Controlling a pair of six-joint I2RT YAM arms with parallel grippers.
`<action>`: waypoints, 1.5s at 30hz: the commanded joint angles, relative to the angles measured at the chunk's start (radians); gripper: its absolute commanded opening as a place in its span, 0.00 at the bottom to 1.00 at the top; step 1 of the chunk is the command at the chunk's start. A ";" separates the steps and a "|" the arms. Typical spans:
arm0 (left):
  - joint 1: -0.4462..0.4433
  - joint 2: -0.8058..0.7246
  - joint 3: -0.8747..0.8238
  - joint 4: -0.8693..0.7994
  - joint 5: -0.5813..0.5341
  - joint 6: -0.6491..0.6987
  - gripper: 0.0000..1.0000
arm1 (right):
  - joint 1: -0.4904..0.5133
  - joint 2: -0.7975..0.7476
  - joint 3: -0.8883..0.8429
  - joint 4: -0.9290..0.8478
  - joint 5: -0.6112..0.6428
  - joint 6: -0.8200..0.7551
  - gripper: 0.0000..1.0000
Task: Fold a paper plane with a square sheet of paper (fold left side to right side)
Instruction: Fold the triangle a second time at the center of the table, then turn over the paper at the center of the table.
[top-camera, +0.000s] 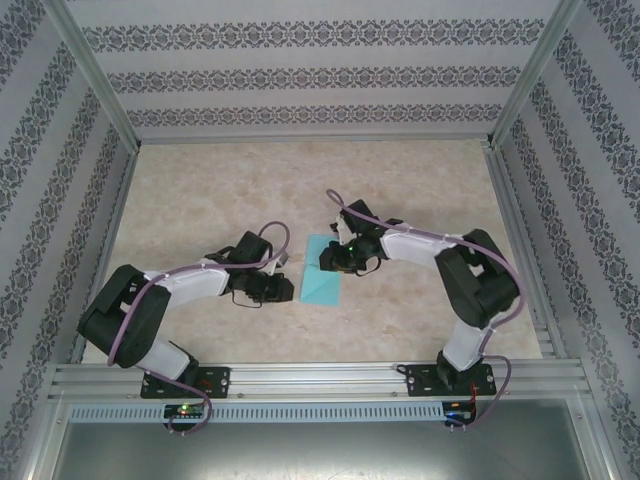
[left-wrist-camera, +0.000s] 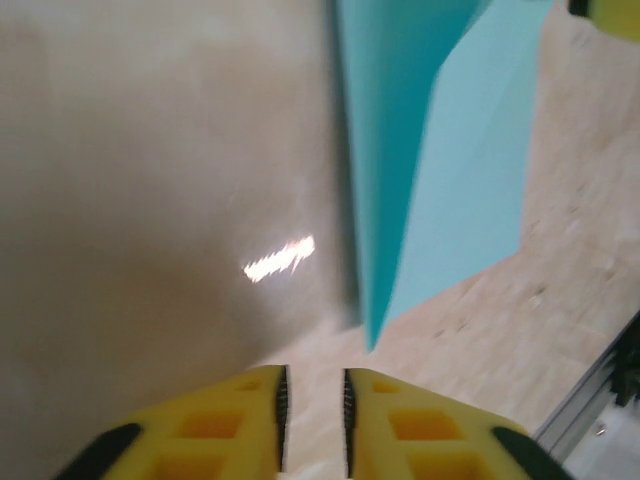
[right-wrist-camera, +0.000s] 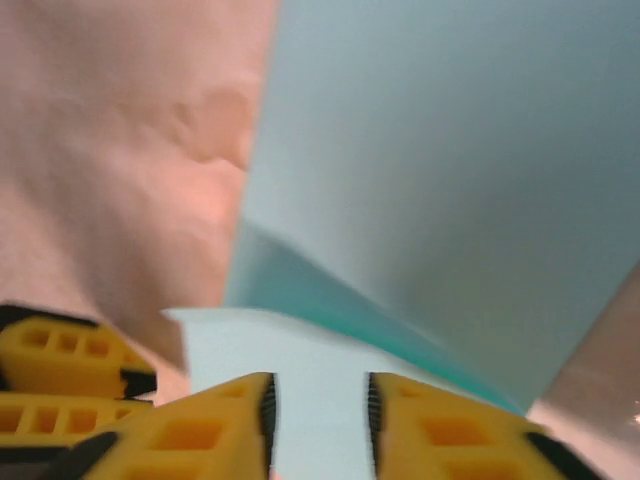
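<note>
Top external — paper (top-camera: 322, 288) beside left tool (top-camera: 289, 290)

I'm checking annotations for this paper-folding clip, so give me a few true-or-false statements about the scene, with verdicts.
1. The sheet of paper lies on the table between the two arms. True.
2. The paper is pink. False: it is light turquoise-blue.
3. The left fingers have paper between them. False: their gap shows bare table, and the paper lies ahead of them.
4. The right fingers reach over the paper. True: paper shows in their gap.
5. The paper lies flat in one layer. False: part of it is folded over and raised.
</note>
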 joint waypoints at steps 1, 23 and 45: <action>0.029 -0.002 0.070 0.034 0.012 0.002 0.31 | -0.035 -0.126 -0.031 0.027 0.049 -0.009 0.44; 0.032 0.212 0.216 0.136 -0.012 -0.003 0.20 | -0.065 -0.090 -0.222 0.316 -0.117 0.200 0.62; 0.035 0.154 0.192 0.123 -0.052 0.001 0.14 | -0.017 0.062 -0.175 0.475 -0.199 0.322 0.42</action>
